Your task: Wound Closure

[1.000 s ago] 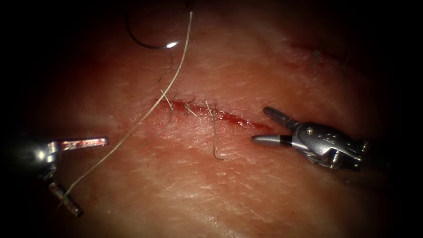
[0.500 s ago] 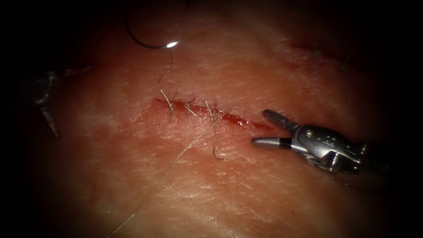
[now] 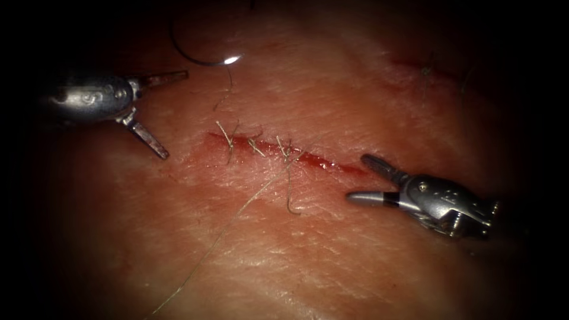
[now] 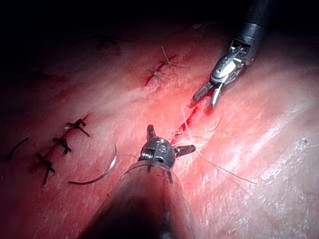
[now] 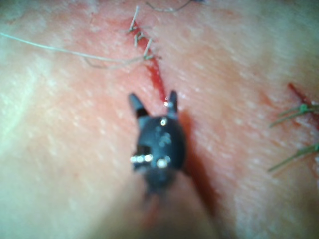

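tissue (image 3: pixel 332 249): moist, glossy, finely lined
needle (image 3: pixel 198 58): polished metal (bright glint)
right tool (image 3: pixel 370 181): smooth grey metal
thread (image 3: pixel 225 228): pale, thin fibre

needle (image 3: pixel 201 56) on tissue (image 3: pixel 332 261) behind cut (image 3: pixel 284 153), left hand (image 3: pixel 159 112) beside it, right hand (image 3: pixel 367 181) at cut's right end

Left arm's silver metal wristed tool (image 3: pixel 155 112) with two slim reddish-tinted jaws, round pivot screw, dark smooth shaft, right arm's grey steel tool (image 3: pixel 367 179), blunt tapered jaws, black band, exposed hinge screws
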`<state>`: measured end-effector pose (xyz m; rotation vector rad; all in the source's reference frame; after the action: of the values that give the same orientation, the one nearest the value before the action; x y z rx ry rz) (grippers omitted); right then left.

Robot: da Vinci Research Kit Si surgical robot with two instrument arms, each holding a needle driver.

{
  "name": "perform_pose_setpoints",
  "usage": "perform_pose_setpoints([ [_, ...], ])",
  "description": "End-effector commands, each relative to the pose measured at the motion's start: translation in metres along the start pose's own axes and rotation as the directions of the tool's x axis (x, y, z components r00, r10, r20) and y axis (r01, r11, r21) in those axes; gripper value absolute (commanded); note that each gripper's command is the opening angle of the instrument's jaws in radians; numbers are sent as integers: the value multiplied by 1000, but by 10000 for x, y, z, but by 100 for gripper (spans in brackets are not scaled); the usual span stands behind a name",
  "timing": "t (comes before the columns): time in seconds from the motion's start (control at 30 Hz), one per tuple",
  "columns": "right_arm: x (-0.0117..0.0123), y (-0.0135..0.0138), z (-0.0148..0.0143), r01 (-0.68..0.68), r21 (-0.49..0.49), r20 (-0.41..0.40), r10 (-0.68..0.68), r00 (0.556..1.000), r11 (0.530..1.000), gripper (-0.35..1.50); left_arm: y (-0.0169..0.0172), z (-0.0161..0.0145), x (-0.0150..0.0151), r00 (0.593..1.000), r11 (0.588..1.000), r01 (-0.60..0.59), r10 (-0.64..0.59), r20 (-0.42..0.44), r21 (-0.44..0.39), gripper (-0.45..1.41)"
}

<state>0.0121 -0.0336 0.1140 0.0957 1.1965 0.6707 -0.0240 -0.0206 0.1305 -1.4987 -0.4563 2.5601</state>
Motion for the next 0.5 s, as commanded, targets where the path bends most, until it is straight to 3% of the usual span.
perform_pose_setpoints([
  [0.03,-8,-5,5,-1,3,0,1,1000,1000,145,7,23,2,1000,1000,-6,5,-8,-7,108],
  [0.23,-6,-12,1,-1,8,-1,1,1000,1000,145,33,89,12,999,999,-43,43,-24,-13,108],
  [0.5,-5,-18,-1,0,16,-3,0,1000,1000,145,51,142,7,996,996,-84,84,-27,-11,94],
])
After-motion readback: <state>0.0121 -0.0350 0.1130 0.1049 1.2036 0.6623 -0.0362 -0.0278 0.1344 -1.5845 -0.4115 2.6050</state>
